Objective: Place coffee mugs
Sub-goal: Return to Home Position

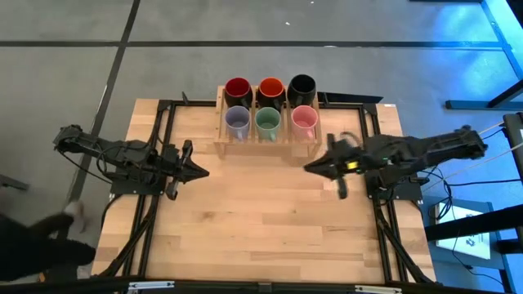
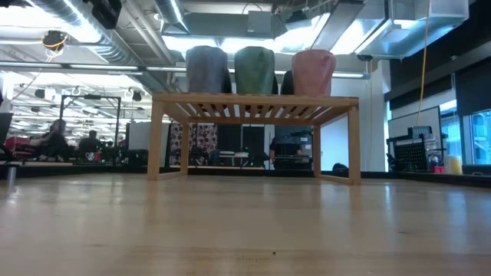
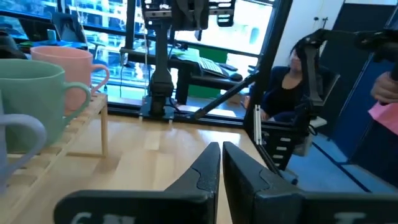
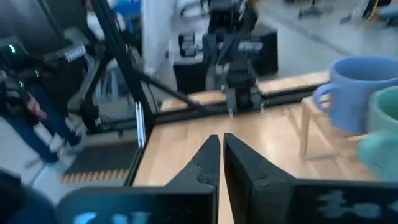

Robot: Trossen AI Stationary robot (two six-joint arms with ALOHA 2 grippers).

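Six mugs stand upright on a slatted wooden rack (image 1: 265, 147) at the table's far middle. The back row holds a red-inside mug (image 1: 238, 88), an orange-red-inside mug (image 1: 271, 88) and a black mug (image 1: 301, 86). The front row holds a lavender mug (image 1: 237, 122), a green mug (image 1: 267, 122) and a pink mug (image 1: 304, 121). My left gripper (image 1: 204, 172) is shut and empty, left of the rack. My right gripper (image 1: 309, 168) is shut and empty, right of the rack's near corner.
The rack stands on legs above the tabletop (image 2: 253, 115). Bare wooden tabletop (image 1: 261, 220) lies between the arms and toward the near edge. Black frame rails (image 1: 159, 147) run along the table's left and right sides. People show in the room beyond the table (image 3: 292, 87).
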